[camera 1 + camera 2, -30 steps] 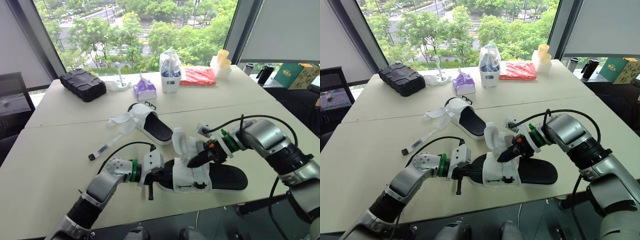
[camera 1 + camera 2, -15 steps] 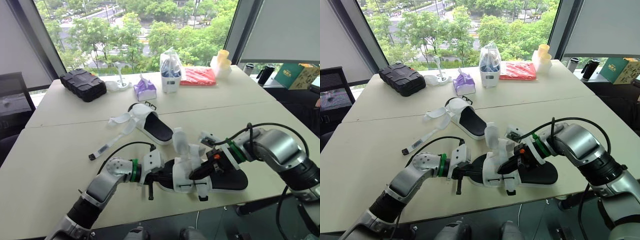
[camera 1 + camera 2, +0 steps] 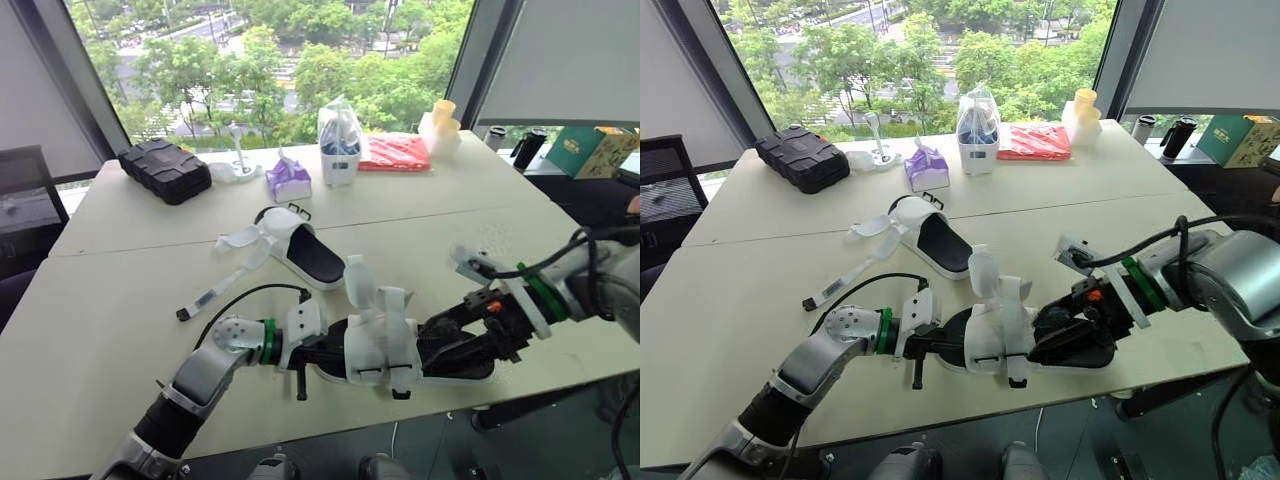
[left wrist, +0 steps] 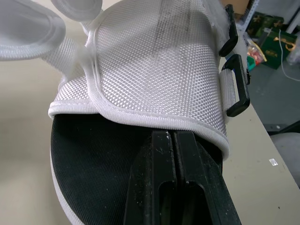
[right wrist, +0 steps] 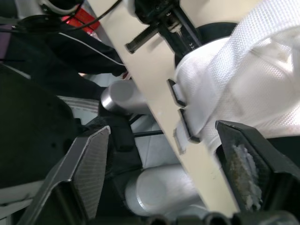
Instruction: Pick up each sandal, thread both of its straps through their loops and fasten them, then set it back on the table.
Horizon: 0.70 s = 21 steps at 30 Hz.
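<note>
The near sandal (image 3: 385, 345) has a black sole and a white mesh upper and lies by the table's front edge. One strap lies over the upper beside the black loops (image 4: 236, 84); the other sticks up at its far side. My left gripper (image 3: 322, 352) is shut, its fingers (image 4: 176, 187) pushed in at the toe end, lying on the insole under the upper. My right gripper (image 3: 447, 343) is open over the heel end, holding nothing; its fingers (image 5: 89, 168) stand wide apart. The second sandal (image 3: 305, 248) lies further back with its straps (image 3: 245, 243) loose.
A thin loose strip (image 3: 207, 297) lies left of the sandals. Along the far side stand a black case (image 3: 165, 170), a purple packet (image 3: 290, 178), a clear bag (image 3: 340, 135), a red package (image 3: 397, 152) and yellow cups (image 3: 443, 120). The near sandal sits close to the table (image 3: 100, 320) edge.
My right gripper let go of the near sandal's strap, opened wide and drew back toward the heel. The strap dropped over the upper. The left gripper stayed put.
</note>
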Each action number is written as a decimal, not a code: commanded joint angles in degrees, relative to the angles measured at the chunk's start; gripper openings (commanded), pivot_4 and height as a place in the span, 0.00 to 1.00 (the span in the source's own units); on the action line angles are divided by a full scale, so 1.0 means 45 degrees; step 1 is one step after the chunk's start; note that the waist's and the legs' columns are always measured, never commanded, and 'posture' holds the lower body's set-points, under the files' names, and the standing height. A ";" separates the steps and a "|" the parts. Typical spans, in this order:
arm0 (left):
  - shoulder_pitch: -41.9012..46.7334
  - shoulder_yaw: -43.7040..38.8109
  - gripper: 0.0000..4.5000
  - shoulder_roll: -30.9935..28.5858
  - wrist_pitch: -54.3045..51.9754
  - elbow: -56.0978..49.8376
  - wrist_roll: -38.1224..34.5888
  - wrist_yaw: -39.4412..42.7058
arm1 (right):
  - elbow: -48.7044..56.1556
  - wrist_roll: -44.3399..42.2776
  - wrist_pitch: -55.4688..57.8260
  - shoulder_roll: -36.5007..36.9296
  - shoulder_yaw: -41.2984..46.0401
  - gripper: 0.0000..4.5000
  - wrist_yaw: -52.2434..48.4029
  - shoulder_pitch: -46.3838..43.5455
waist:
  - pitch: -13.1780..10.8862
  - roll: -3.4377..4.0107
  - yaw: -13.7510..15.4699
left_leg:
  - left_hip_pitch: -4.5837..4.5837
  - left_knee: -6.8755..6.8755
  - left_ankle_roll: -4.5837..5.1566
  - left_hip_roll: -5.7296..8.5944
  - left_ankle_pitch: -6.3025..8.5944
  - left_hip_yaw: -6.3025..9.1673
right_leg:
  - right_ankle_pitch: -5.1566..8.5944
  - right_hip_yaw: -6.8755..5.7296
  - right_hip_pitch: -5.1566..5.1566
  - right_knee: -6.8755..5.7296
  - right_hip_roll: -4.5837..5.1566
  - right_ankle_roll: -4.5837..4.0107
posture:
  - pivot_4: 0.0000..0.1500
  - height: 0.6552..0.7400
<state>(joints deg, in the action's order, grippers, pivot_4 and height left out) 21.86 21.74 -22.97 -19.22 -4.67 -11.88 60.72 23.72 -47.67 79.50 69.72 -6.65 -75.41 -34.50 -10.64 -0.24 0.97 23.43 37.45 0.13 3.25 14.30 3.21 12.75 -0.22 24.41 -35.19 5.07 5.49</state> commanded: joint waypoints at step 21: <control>-0.0009 -0.0014 0.00 -0.0048 0.0011 -0.0300 0.0013 -0.0127 | 0.0372 -0.0931 -0.0501 -0.3380 0.1283 0.88 0.4230 0.4027 | 0.0003 -0.0001 -0.0022 | -0.0004 0.0027 0.0001 -0.0002 0.0000 -0.0001 | -0.0002 0.0004 -0.0014 -0.0009 -0.0013 0.0005 | 1.00 1.00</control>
<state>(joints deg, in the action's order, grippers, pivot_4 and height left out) 21.78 21.66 -23.06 -19.29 -4.71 -11.83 60.26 24.48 -50.81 77.20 55.31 -2.00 -57.77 -15.90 -10.63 -0.24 0.87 23.41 37.57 0.14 3.24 14.30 3.20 12.74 -0.20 24.35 -35.24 5.02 5.51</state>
